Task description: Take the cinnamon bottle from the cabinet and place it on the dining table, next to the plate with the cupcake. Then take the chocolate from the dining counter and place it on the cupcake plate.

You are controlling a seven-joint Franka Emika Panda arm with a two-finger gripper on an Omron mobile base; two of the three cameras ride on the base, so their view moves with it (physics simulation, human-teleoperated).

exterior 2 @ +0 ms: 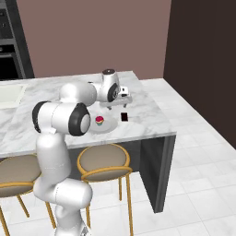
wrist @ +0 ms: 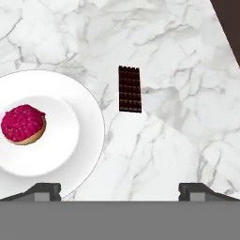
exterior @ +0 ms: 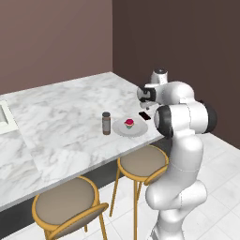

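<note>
The tool (wrist: 120,190) hangs above the marble bench (wrist: 187,61) with its jaws spread wide and nothing between them; its two dark fingertips (wrist: 44,190) stand far apart at the near edge of the hand view. Straight ahead of the tool, and a little beyond it, the chocolate (wrist: 130,89) lies flat on the bench, a dark ribbed bar pointing away from the tool. To the left of the tool sits the plate (wrist: 89,122), its rim just beside the chocolate but not touching it. The cupcake (wrist: 22,123) stands on the plate, pink-red on top. In the left base view the cinnamon bottle (exterior: 106,123) stands upright on the bench just beyond the plate's far side from the tool.
</note>
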